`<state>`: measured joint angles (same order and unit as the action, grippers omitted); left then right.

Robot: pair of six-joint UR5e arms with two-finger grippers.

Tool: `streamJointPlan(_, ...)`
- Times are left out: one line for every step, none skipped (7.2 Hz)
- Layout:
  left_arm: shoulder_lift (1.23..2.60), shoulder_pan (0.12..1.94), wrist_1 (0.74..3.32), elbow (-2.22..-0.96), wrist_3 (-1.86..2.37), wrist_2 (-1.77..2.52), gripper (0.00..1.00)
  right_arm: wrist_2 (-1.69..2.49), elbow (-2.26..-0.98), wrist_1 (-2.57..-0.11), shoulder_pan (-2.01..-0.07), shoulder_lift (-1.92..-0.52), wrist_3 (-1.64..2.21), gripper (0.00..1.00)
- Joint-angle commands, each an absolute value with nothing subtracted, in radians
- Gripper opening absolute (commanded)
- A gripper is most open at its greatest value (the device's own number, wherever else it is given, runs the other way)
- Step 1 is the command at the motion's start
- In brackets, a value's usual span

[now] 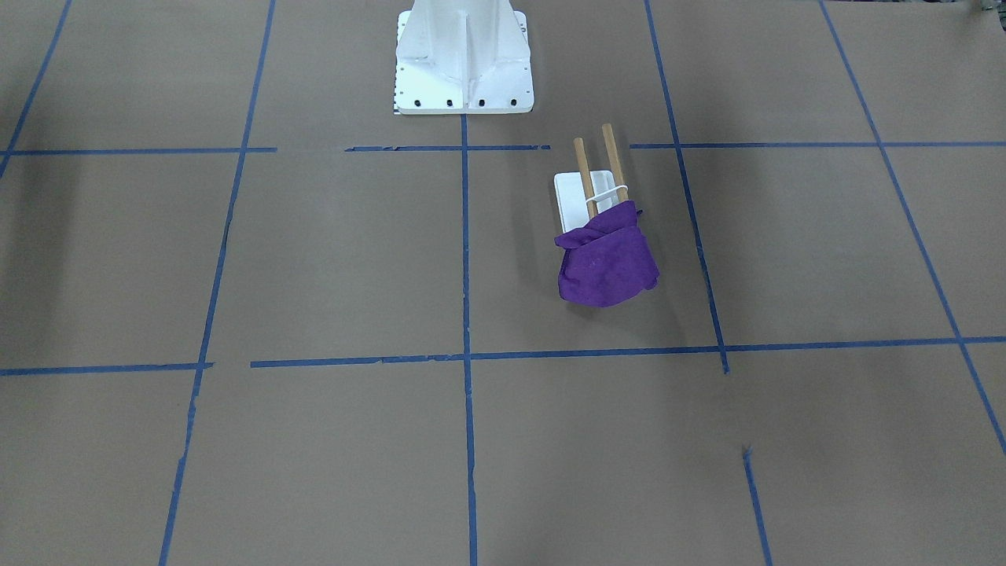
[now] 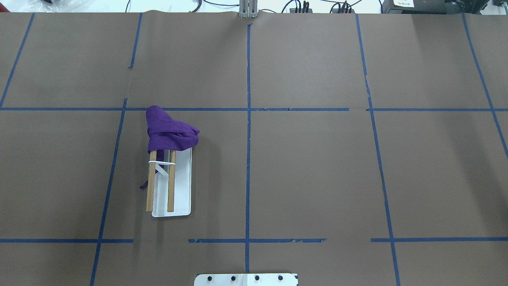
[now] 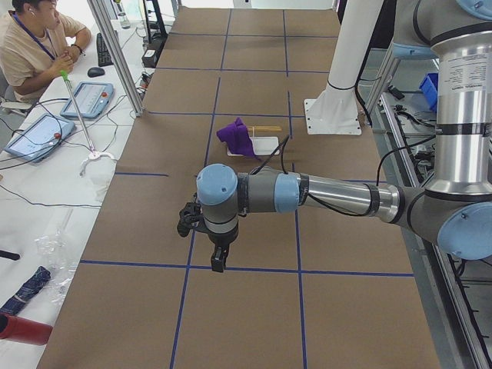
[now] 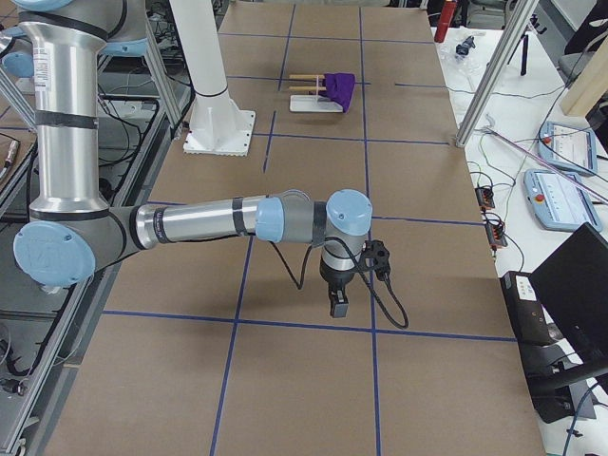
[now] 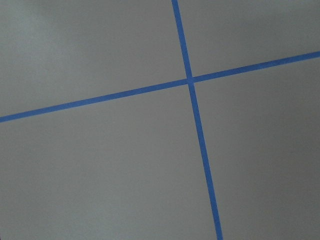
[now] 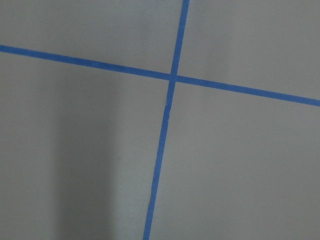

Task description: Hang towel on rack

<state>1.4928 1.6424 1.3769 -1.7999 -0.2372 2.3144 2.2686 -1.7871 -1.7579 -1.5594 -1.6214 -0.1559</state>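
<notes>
The deep-purple towel [image 2: 170, 131] lies bunched over the far end of the rack's two wooden rods [image 2: 150, 182], draping down past them onto the table [image 1: 607, 263]. The rack's white base [image 2: 181, 186] stands left of the table's centre line. A thin purple strand [image 2: 143, 185] hangs beside the left rod. My left gripper [image 3: 219, 263] shows only in the exterior left view, pointing down over the table end, far from the rack; I cannot tell whether it is open. My right gripper [image 4: 337, 306] shows only in the exterior right view, likewise far away; I cannot tell its state.
The large white bolted pedestal [image 1: 464, 63] stands at the robot's side of the table. Blue tape lines [image 2: 248, 119] grid the brown table. An operator [image 3: 34, 38] sits at a side desk with tablets [image 3: 86, 98]. Both wrist views show only tape crossings.
</notes>
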Motion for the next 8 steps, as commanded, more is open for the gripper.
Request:
streamJointPlan(1.497, 1.641, 1.376, -1.806, -0.238, 2.315, 1.00, 2.270, -1.787, -1.759, -1.559, -1.621, -0.156, 1.00)
streamJointPlan(1.497, 1.641, 1.377, -1.799, -0.238, 2.315, 1.00, 2.270, -1.787, -1.759, -1.559, -1.621, -0.156, 1.00)
streamJointPlan(1.496, 1.641, 1.378, -1.789, -0.238, 2.315, 1.00, 2.270, -1.787, -1.759, -1.557, -1.621, -0.156, 1.00)
streamJointPlan(1.494, 1.641, 1.378, -1.787, -0.236, 2.315, 1.00, 2.272, -1.787, -1.759, -1.557, -1.621, -0.155, 1.00)
streamJointPlan(1.494, 1.641, 1.378, -1.787, -0.236, 2.315, 1.00, 2.272, -1.787, -1.759, -1.557, -1.621, -0.155, 1.00)
streamJointPlan(1.493, 1.641, 1.378, -1.786, -0.236, 2.315, 1.00, 2.273, -1.787, -1.759, -1.557, -1.621, -0.155, 1.00)
streamJointPlan(1.493, 1.641, 1.378, -1.786, -0.236, 2.313, 1.00, 2.275, -1.787, -1.759, -1.557, -1.621, -0.155, 1.00)
streamJointPlan(1.493, 1.641, 1.378, -1.787, -0.236, 2.310, 1.00, 2.275, -1.787, -1.755, -1.557, -1.621, -0.155, 1.00)
